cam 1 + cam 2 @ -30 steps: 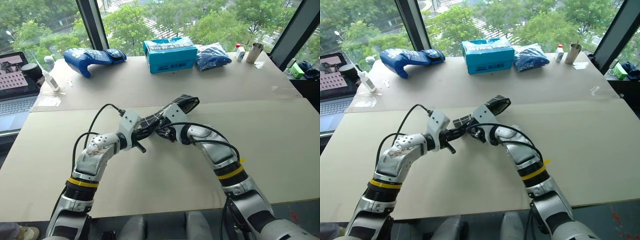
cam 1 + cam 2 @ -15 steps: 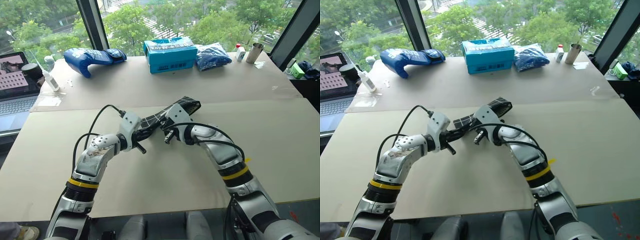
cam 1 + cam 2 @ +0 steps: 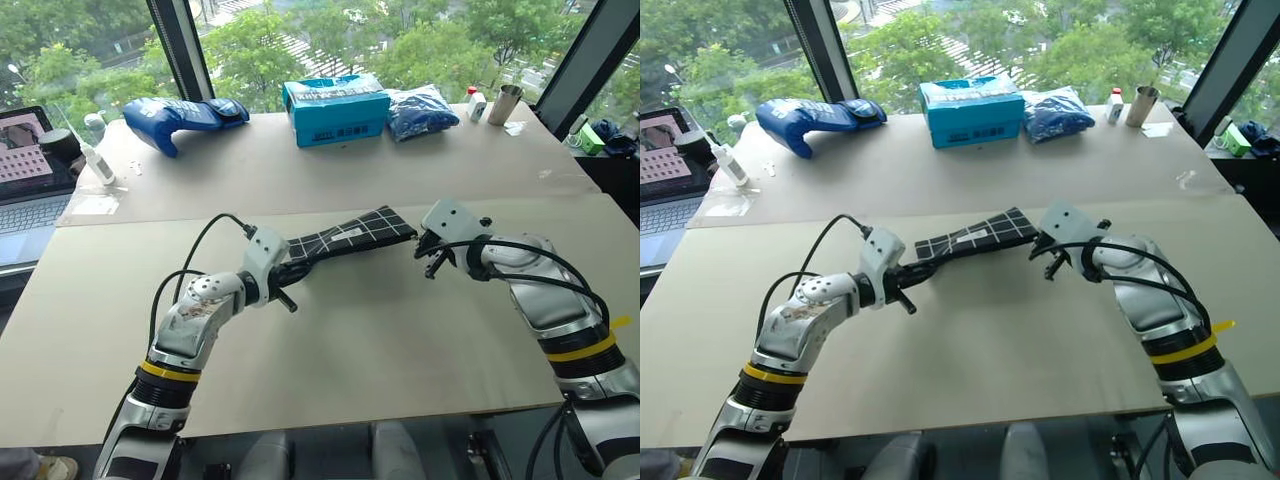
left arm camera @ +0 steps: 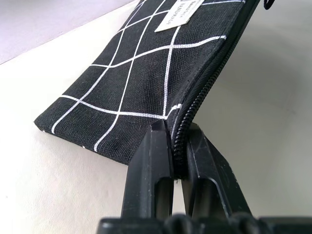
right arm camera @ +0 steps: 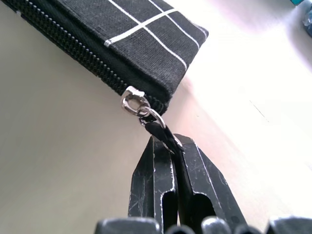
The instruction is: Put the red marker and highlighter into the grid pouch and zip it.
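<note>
At the far left edge of the pale beige surface (image 3: 330, 350) sits an open laptop (image 3: 28, 165), with a small white bottle (image 3: 97, 160) beside it. Behind, near the window, lies a blue bag (image 3: 180, 115), then a teal cardboard box (image 3: 337, 108), a crumpled dark blue bag (image 3: 422, 110) and a metal cup (image 3: 508, 104).

The left gripper (image 4: 176, 146) is clamped on the near corner of the flat black fabric grid pouch with white lines (image 3: 350, 235), its two black fingers (image 4: 153, 170) pressed together on the zipper edge. The pouch stretches between both arms in the middle of the surface, held taut and tilted with its zipper edge toward the robot; a small white label (image 4: 180, 14) shows on its face. The zipper teeth look meshed along the whole visible length.

The right gripper (image 5: 171, 146) is pinched together on the black pull cord (image 5: 161, 131), which hangs from a metal ring (image 5: 132, 101) at the pouch's far end corner.
</note>
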You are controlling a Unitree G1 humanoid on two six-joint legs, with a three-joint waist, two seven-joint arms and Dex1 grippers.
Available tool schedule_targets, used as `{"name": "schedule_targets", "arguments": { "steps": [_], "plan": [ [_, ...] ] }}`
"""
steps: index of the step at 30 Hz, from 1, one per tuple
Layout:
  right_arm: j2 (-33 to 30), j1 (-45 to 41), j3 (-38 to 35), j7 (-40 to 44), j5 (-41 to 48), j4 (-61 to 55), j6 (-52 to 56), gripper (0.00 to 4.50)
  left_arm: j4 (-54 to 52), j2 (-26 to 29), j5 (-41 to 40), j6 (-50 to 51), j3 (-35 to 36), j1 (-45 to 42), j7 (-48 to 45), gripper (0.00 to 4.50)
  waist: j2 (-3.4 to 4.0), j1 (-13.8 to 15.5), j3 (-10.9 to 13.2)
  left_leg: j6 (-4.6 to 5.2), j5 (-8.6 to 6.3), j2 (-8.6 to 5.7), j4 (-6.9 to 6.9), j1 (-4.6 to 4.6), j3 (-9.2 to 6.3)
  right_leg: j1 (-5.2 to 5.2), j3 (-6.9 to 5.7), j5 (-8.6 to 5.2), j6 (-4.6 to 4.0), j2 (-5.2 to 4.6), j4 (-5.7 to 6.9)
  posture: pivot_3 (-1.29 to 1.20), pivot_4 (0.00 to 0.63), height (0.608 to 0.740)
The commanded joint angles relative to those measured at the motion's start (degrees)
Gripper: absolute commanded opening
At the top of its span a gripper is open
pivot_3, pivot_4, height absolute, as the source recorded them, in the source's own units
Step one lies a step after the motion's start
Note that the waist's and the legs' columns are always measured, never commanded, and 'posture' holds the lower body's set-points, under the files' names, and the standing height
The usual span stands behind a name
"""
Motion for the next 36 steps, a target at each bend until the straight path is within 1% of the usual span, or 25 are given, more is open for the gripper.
{"name": "schedule_targets", "arguments": {
  "steps": [1,2,4,6,7,9,12,15,18,19,21,23,25,26,28,29,30,31,32,33,34,36],
  "plan": [
    [-0.4,1.0,-5.4,1.3,3.0,-2.6,1.2,0.84,0.1,0.6,0.3,-1.8,1.5,-0.9,0.4,0.0,0.0,0.2,0.0,0.0,0.0,-0.01,0.02,0.0,0.0,0.01,0.0,0.0,0.0,-0.01,0.0,0.0,0.15,0.74],
    [0.3,1.3,-5.8,1.8,4.0,-3.7,1.7,1.21,0.2,0.5,0.2,-2.0,1.4,-1.0,0.3,0.0,0.0,0.2,0.0,0.0,0.0,-0.02,0.02,0.0,0.0,0.02,0.0,0.0,0.0,-0.01,-0.01,0.0,0.15,0.74],
    [2.3,1.4,-8.0,1.9,6.8,-4.6,4.2,1.79,0.3,0.2,0.0,-2.4,1.1,-1.2,0.1,0.0,0.0,0.3,0.0,0.0,0.0,-0.01,0.02,0.0,0.0,0.03,0.0,0.0,0.0,-0.01,-0.01,0.0,0.15,0.74],
    [2.8,2.5,-10.9,4.6,11.7,-6.1,8.2,2.57,0.3,0.3,0.1,-3.2,0.5,-1.3,-0.8,0.0,0.0,0.3,0.0,0.0,0.0,-0.01,0.02,0.01,0.0,0.03,0.0,0.0,0.0,-0.01,-0.01,0.0,0.15,0.74],
    [2.9,3.0,-12.9,5.8,14.4,-6.7,10.6,2.85,0.4,0.4,0.2,-3.5,0.2,-1.3,-1.3,0.0,0.0,0.3,0.0,0.0,0.0,-0.01,0.02,0.0,-0.01,0.03,0.0,0.0,0.0,-0.01,-0.01,0.0,0.15,0.74],
    [-0.1,6.1,-16.6,10.7,19.3,-9.4,11.8,2.85,0.8,1.1,0.8,-4.7,-0.8,-1.5,-2.5,0.0,0.0,0.8,0.0,0.01,-0.01,-0.01,0.02,0.0,-0.01,0.03,0.0,0.0,0.0,-0.01,-0.01,0.0,0.15,0.74],
    [-4.2,10.4,-21.9,14.8,23.4,-10.5,11.7,2.85,1.5,2.2,2.2,-6.7,-2.2,-1.7,-4.0,0.0,0.0,1.7,0.0,0.05,-0.03,-0.04,0.04,-0.01,-0.01,0.06,-0.01,0.0,0.01,-0.02,-0.04,0.0,0.15,0.74],
    [-7.3,16.0,-29.9,19.3,28.9,-12.0,11.0,2.85,2.2,4.0,4.4,-10.4,-5.0,-1.5,-6.8,0.0,-0.02,1.8,0.0,0.09,-0.05,-0.03,0.05,0.02,0.01,0.13,-0.02,0.01,0.01,-0.01,-0.06,0.0,0.15,0.74],
    [-9.1,23.9,-37.9,22.7,33.0,-15.3,11.1,2.85,3.5,5.8,7.4,-15.1,-7.7,-1.1,-9.1,0.0,-0.02,1.8,0.0,0.23,-0.13,-0.02,0.04,0.08,0.02,0.18,-0.02,0.0,0.01,-0.01,-0.04,0.0,0.15,0.74],
    [-9.6,26.7,-39.7,23.4,33.4,-16.4,10.6,2.85,3.9,6.1,7.8,-16.0,-8.0,-1.0,-9.6,0.0,-0.02,1.8,0.0,0.45,-0.25,-0.02,0.04,0.09,0.02,0.2,-0.02,0.0,0.01,-0.01,-0.04,0.0,0.15,0.74],
    [-10.1,32.7,-43.9,24.6,33.8,-18.2,9.9,2.85,4.2,6.3,8.8,-18.0,-8.7,-0.8,-10.2,0.0,-0.02,1.8,0.0,0.46,-0.26,-0.01,0.05,0.11,0.02,0.22,-0.02,0.0,0.01,-0.01,-0.03,0.0,0.15,0.74],
    [-9.7,37.1,-47.1,24.7,34.2,-19.5,9.4,2.85,4.2,6.0,9.2,-19.7,-9.2,-0.4,-10.7,0.0,-0.02,1.9,0.0,0.49,-0.28,-0.02,0.08,0.12,0.03,0.27,-0.02,0.0,0.02,-0.02,-0.03,0.0,0.15,0.74],
    [-9.0,39.0,-48.2,23.1,34.1,-19.6,8.8,2.9,3.7,5.1,8.2,-20.1,-9.0,-0.1,-11.4,0.84,-0.02,1.8,0.0,0.53,-0.3,-0.02,0.1,0.15,0.04,0.34,-0.02,0.0,0.02,-0.02,-0.04,0.0,0.15,0.74],
    [-8.5,39.3,-48.0,22.2,34.1,-19.5,8.3,2.9,3.0,4.8,7.6,-19.8,-9.2,0.1,-12.0,1.03,-0.03,1.8,0.0,0.54,-0.31,-0.02,0.1,0.2,0.05,0.41,-0.02,0.0,0.03,-0.01,-0.05,0.0,0.15,0.74],
    [-7.6,39.0,-46.3,20.4,33.7,-19.5,7.5,2.9,2.4,4.6,7.3,-18.9,-9.5,0.3,-13.2,1.75,-0.05,1.7,0.0,0.59,-0.33,0.0,0.1,0.44,0.05,0.65,-0.02,-0.01,0.04,0.0,-0.05,0.0,0.15,0.74],
    [-7.3,38.8,-45.2,19.6,33.4,-19.4,7.1,2.9,1.9,5.0,7.2,-18.5,-9.6,0.4,-13.8,1.95,-0.05,1.8,0.0,0.62,-0.35,0.0,0.09,0.52,0.05,0.73,-0.02,-0.03,0.07,-0.01,-0.07,0.0,0.15,0.74],
    [-7.2,38.7,-44.5,19.1,33.2,-19.4,6.8,2.9,1.7,5.3,7.2,-18.3,-9.6,0.5,-14.2,2.4,-0.05,1.8,0.0,0.63,-0.35,0.01,0.09,0.55,0.05,0.75,-0.02,-0.04,0.09,-0.01,-0.08,0.0,0.15,0.74],
    [-7.2,38.7,-44.0,18.7,33.1,-19.3,6.5,2.9,1.6,5.4,7.5,-18.5,-9.3,0.5,-14.0,2.64,-0.05,1.8,0.0,0.63,-0.36,0.01,0.09,0.57,0.05,0.75,-0.02,-0.04,0.09,-0.01,-0.08,0.0,0.15,0.74],
    [-7.3,38.6,-43.6,18.4,33.0,-18.9,6.1,2.9,1.6,5.5,7.5,-18.2,-8.4,0.4,-13.3,3.0,-0.05,1.8,0.0,0.63,-0.35,0.01,0.1,0.57,0.05,0.74,-0.02,-0.05,0.1,-0.01,-0.07,0.0,0.15,0.74],
    [-7.7,38.6,-43.6,18.4,32.8,-18.1,5.6,2.9,0.7,5.8,5.7,-16.4,-6.7,0.5,-13.7,3.2,-0.05,1.8,0.0,0.63,-0.35,0.0,0.1,0.57,0.05,0.74,-0.01,-0.04,0.1,-0.02,-0.06,0.0,0.15,0.74],
    [-8.1,38.5,-43.6,18.4,32.6,-17.2,5.1,2.9,-0.6,6.4,3.0,-14.1,-4.3,0.9,-14.3,3.65,-0.05,1.8,0.0,0.63,-0.35,0.0,0.1,0.57,0.05,0.74,-0.02,-0.04,0.09,-0.01,-0.06,0.0,0.15,0.74],
    [-8.9,38.2,-43.9,18.6,32.6,-15.6,4.2,2.9,-2.4,7.8,-2.6,-9.2,1.1,1.9,-15.5,3.65,-0.05,1.7,0.0,0.63,-0.35,0.0,0.1,0.55,0.04,0.73,-0.01,-0.04,0.09,-0.02,-0.03,0.0,0.15,0.74]
  ]
}}
